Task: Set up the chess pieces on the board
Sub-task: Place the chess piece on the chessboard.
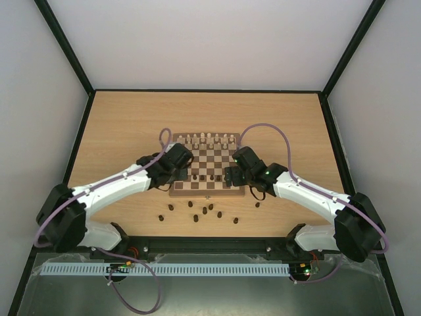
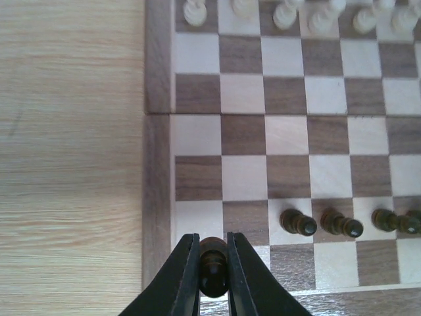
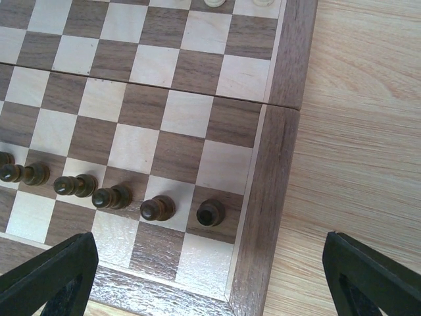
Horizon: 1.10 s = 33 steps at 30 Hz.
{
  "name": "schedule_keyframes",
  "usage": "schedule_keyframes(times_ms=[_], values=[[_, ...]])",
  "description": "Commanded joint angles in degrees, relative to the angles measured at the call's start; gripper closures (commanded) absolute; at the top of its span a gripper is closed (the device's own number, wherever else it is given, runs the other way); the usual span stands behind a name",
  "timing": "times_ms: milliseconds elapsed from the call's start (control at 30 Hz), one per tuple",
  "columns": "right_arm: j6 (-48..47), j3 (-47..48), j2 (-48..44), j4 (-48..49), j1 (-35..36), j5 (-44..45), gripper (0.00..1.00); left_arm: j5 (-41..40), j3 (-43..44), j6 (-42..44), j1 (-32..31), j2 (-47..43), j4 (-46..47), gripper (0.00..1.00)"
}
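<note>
Since the back rank [image 2: 293,266] beneath it stands bare, the left tool [image 2: 212,242] pinches a dark chess piece [image 2: 214,273] over the corner of the board [image 2: 158,197]. The right tool [image 3: 210,266] hangs spread and empty.

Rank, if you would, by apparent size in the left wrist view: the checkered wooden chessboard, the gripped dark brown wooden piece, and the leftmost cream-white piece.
1. Checkered wooden chessboard.
2. Dark brown gripped piece.
3. Leftmost cream-white piece; farther off and cropped, so unsure.
</note>
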Motion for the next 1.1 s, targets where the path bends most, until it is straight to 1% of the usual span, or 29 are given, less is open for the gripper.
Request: schedule_keyframes(times_ms=[0,167,500,1067], values=[[0.2,-0.7,0.0,-0.8,0.1,2.2,0.06,0.2,1.3,1.3,-1.2,4.5,0.0,0.91],[0.2,-0.6,0.4,-0.9,0.1,2.6,0.06,1.0,1.9,2.0,-1.5,7.8,2.0,0.91],[0.1,-0.5,0.6,-0.8,0.1,2.2,0.06,1.6,2.2,2.0,-2.2,10.7,5.1,0.90],[0.0,-0.6,0.4,-0.8,0.1,1.8,0.06,1.8,3.5,2.1,-2.6,13.9,5.9,0.87]])
